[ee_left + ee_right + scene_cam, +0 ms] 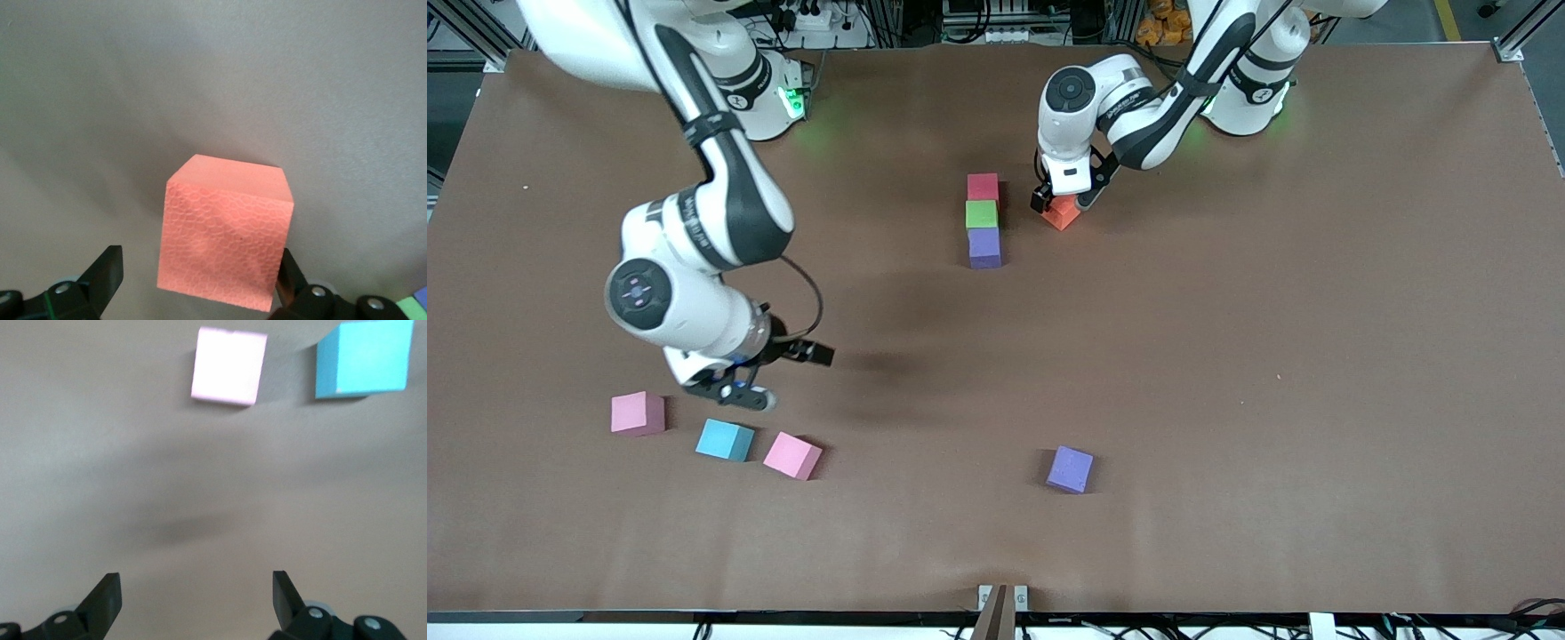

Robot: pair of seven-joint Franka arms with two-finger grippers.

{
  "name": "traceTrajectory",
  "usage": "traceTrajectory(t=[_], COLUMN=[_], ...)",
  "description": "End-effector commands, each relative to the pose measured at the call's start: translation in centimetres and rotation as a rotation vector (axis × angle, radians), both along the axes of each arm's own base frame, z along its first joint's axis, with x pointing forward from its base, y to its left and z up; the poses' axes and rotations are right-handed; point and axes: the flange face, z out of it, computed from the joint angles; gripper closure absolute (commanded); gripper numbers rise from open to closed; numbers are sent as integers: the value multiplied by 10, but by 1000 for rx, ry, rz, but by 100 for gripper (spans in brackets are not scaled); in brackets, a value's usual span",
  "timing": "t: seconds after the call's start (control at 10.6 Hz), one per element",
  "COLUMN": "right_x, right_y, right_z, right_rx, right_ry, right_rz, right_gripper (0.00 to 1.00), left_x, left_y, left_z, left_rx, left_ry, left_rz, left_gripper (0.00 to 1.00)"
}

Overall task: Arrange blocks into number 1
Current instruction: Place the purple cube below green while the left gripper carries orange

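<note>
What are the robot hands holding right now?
Nothing is held for sure. The left gripper has its open jaws around the orange block, which sits on the table; one jaw stands clear of it. The right gripper is open and empty.

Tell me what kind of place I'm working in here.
Likely a robotics lab: a brown-covered table with two bench-mounted arms, loose foam blocks, and cables and power strips along its edge.

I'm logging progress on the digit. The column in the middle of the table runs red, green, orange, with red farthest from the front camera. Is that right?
Not quite. In the front view the column runs red block, green block, then purple block, not orange. The orange block sits apart beside the column, at the left claw.
</note>
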Motion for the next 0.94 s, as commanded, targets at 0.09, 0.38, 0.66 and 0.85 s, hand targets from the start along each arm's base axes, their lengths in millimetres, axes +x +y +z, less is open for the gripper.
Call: traceTrajectory(t=[0.09, 0.38, 0.66, 0.85], right_x=[39, 71, 90, 100], right_y=[-43, -49, -53, -57], right_z=[-36, -56, -61, -70], right_rx=[-4, 5, -15, -40], right_ry=[-25, -87, -119, -134], right_rz=[-68, -87, -77, -68], right_gripper=[0, 0, 0, 0], left_x=[3, 13, 34, 58], left_y=[-4, -3, -14, -25], left_z=[-6, -4, 17, 41], left_rx=[-19, -23, 3, 13], left_ry=[10, 2, 6, 2], left_rz=[-41, -96, -156, -195], left_gripper=[61, 100, 100, 100])
